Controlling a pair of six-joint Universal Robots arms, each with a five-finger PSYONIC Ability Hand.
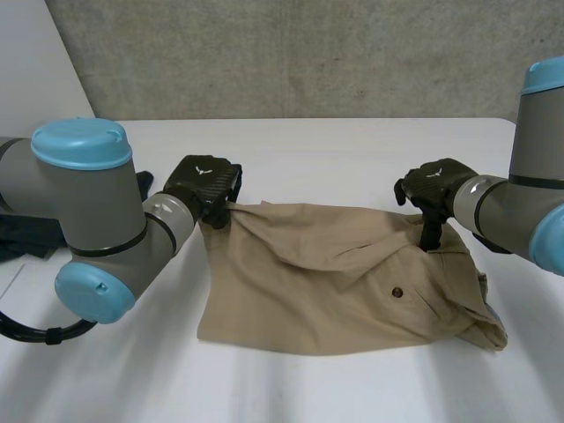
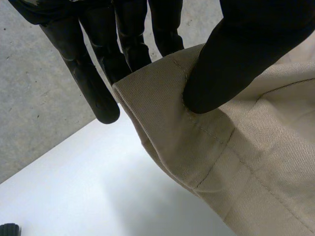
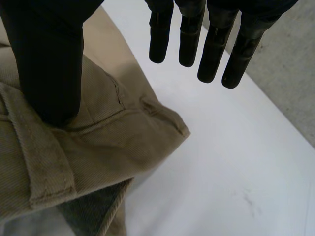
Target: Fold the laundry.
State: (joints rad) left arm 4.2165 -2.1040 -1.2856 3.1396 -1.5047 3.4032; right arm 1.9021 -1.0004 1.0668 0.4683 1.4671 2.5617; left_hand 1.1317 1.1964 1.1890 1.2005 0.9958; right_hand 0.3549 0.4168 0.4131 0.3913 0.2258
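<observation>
The tan garment [image 1: 326,282] lies rumpled in the middle of the white table [image 1: 352,145]. Your left hand [image 1: 207,187] has its far left corner, with the thumb [image 2: 231,64] clamped on the hem against straight fingers [image 2: 130,42] behind the cloth, which is a proper pinch. Your right hand [image 1: 436,192], at the far right edge, is less secure: only its thumb presses the waistband beside a belt loop, while its fingers hang straight over bare table and hold nothing. I'd get those fingers under the edge before you lift, or that side will likely slip and the fold will go crooked (the cloth between the hands is bunched into ridges). Drawing the two corners apart should flatten it first. You have open table beyond the garment and in front of it for the sweep. The dark cloth [image 1: 22,236] behind your left arm lies well apart from the work.
</observation>
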